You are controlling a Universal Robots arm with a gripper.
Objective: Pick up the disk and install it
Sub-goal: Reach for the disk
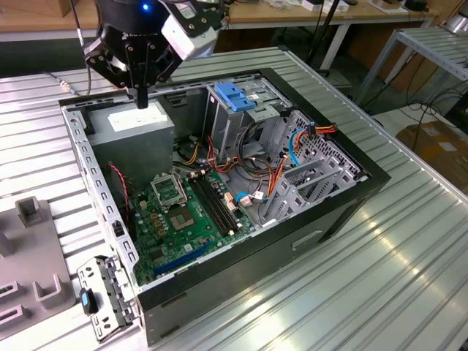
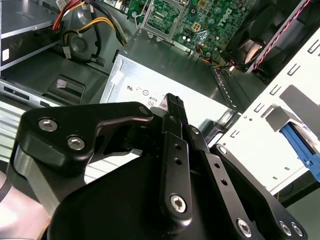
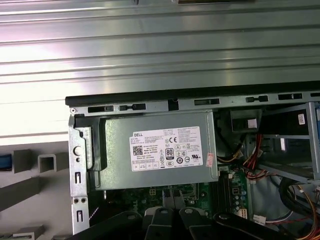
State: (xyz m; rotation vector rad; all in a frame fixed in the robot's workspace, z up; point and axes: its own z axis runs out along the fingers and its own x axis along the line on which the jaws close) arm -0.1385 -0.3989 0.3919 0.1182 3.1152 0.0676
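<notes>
The disk is out of view. My black gripper hangs over the back left corner of the open computer case, just above the grey power-supply box. Its fingers are pressed together into one narrow tip with nothing between them. In the second wrist view the shut fingers point down at the box's white label. In the first wrist view the power-supply box lies straight below, with the gripper's black links at the picture's edge.
A metal drive cage with a fixed blue latch stands at the case's back. The green motherboard and loose cables fill the floor. A grey slotted fixture and a perforated bracket lie on the exterior view's left.
</notes>
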